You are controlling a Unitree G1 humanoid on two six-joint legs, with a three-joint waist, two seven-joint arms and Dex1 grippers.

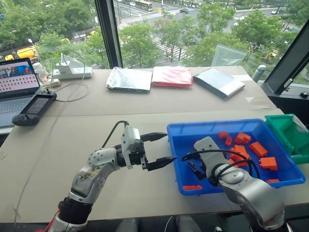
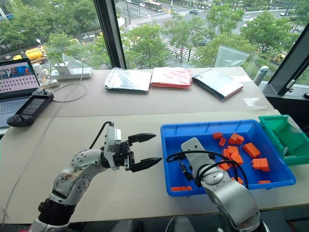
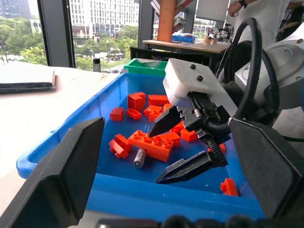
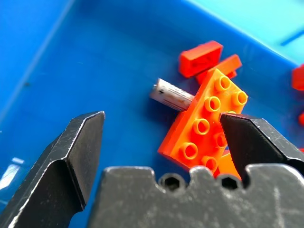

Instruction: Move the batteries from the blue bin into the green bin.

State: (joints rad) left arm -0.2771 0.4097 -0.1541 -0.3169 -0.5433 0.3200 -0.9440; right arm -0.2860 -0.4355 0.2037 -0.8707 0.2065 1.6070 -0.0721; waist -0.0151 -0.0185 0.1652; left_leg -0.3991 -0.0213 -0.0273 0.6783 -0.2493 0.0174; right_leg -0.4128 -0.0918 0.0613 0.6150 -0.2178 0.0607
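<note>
Subject item: one small silver-grey cylindrical battery (image 4: 172, 94) lies on the floor of the wide, shallow blue plastic bin (image 1: 193, 135), in its near left part. One end is tucked against or under the edge of a flat orange studded plastic brick (image 4: 204, 126). I can make out only this one battery. More orange bricks (image 1: 258, 149) are scattered across the middle and right of the bin, and others may be hidden among them.

My right claw (image 4: 159, 128) hangs inside the blue bin, angled down at the battery. Its fingers are spread wide, one on each side of the battery and the brick. It holds nothing and touches nothing that I can see.

The smaller, deeper green plastic bin (image 1: 285, 128) stands just beside the blue bin's right end, near the desk's (image 1: 96, 135) right edge. I see no battery in it.

My left claw (image 1: 170, 147) is open and empty, hovering over the desk just off the blue bin's left rim.

Assessment: no transfer is evident. The grasp, lift and carry remain, and the overlapping brick may obstruct a clean grip.
</note>
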